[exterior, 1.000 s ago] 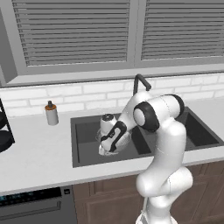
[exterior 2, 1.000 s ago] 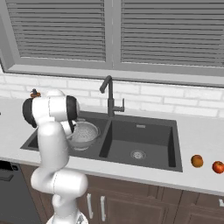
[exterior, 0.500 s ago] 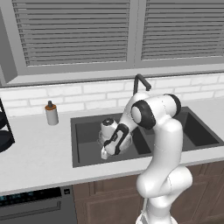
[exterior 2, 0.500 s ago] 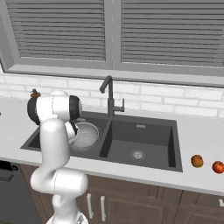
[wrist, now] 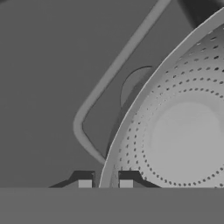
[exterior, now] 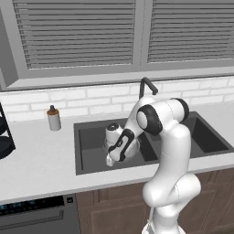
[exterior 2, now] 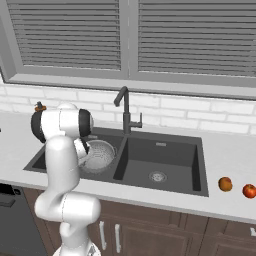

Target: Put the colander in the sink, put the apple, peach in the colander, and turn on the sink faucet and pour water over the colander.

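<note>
Grey slatted blinds and a white brick backsplash fill the upper frame above a pale smooth countertop. Set in it, mid-frame, is the dark matte double-basin sink, with the thin angular sink faucet behind. The round, finely perforated metal colander sits in the left basin. The end effector is clamped on its rim. At lower right lie a peach and apple.

White arm, glossy, built of rounded tubular segments. Dark grey to black rings and caps at the joints. Bulbous white base column at the bottom. End effector: two small dark finger tips with pale square pads, white housing behind.
</note>
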Controlling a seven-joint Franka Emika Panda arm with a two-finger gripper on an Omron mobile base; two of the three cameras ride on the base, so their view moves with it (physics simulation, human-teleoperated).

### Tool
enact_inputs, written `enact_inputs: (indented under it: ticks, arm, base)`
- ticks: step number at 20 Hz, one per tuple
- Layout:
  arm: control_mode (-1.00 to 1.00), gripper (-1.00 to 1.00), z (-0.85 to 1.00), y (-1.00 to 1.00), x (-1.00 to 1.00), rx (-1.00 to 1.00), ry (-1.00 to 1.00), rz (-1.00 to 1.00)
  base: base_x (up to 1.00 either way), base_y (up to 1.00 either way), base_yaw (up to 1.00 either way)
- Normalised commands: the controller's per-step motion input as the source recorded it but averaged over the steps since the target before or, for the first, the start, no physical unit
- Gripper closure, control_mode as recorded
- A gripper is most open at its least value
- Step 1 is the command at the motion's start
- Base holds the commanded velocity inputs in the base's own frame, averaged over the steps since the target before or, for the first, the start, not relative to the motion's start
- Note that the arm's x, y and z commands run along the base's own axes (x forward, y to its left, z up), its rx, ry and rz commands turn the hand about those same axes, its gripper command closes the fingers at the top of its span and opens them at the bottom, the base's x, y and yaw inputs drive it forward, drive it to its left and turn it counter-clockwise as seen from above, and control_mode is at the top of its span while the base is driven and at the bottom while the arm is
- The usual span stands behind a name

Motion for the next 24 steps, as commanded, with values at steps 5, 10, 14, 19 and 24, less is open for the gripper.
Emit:
enact_inputs:
  ticks: [5,10,14,19,24]
  arm:
    - [-1.0,1.0,0.0,-0.19,0.0,0.0,0.03,-0.01]
    - [-1.0,1.0,0.0,-0.24,0.0,0.0,0.08,-0.01]
    - [-1.0,-1.0,0.0,-0.09,0.0,0.0,0.1,-0.01]
    - [-1.0,-1.0,0.09,-0.2,0.0,0.0,0.06,0.0]
    - [-1.0,-1.0,0.71,-0.3,-0.24,0.0,0.0,0.0]
  base:
    - [0.0,0.0,0.0]
    - [0.0,0.0,0.0]
    - [0.0,0.0,0.0]
    - [0.0,0.0,0.0]
    - [0.0,0.0,0.0]
